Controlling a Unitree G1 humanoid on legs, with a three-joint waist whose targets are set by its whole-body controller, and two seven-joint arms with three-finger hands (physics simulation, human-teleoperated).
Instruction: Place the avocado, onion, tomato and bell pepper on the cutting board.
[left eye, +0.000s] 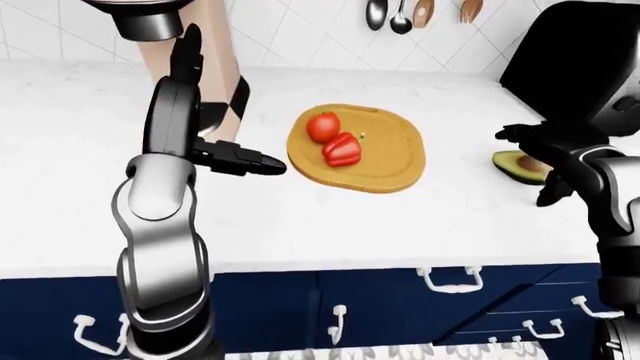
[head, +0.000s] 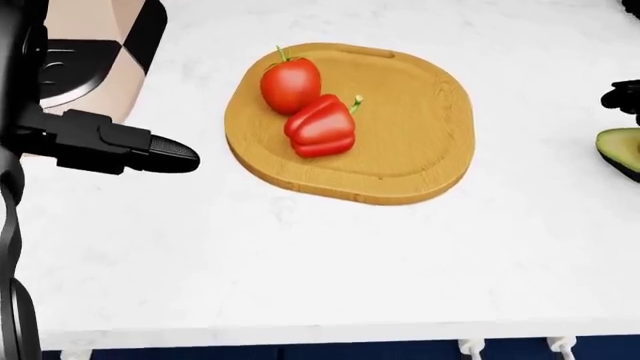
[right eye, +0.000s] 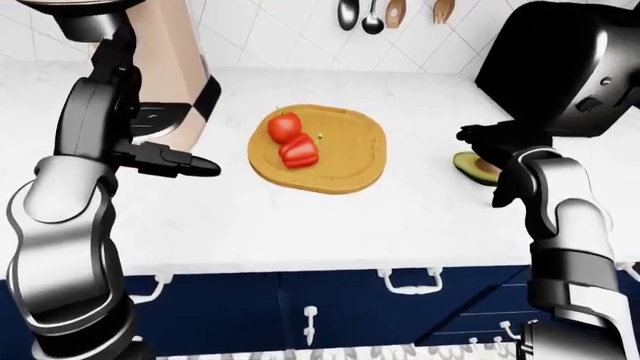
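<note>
The wooden cutting board (head: 420, 127) lies on the white counter with a red tomato (head: 290, 84) and a red bell pepper (head: 320, 126) on its left half, touching each other. A halved avocado (head: 620, 150) lies on the counter to the right of the board, cut off by the head view's edge. My right hand (left eye: 530, 146) hovers just above the avocado (left eye: 515, 166) with its fingers spread, open. My left hand (head: 175, 156) stands open and empty to the left of the board, fingers pointing at it. No onion shows in any view.
A beige and black appliance (head: 90, 52) stands at the upper left, behind my left arm. A large black appliance (left eye: 580, 67) sits at the right, beyond the avocado. Utensils (left eye: 400, 15) hang on the tiled wall. The counter edge (head: 300, 330) runs along the bottom, above navy cabinets.
</note>
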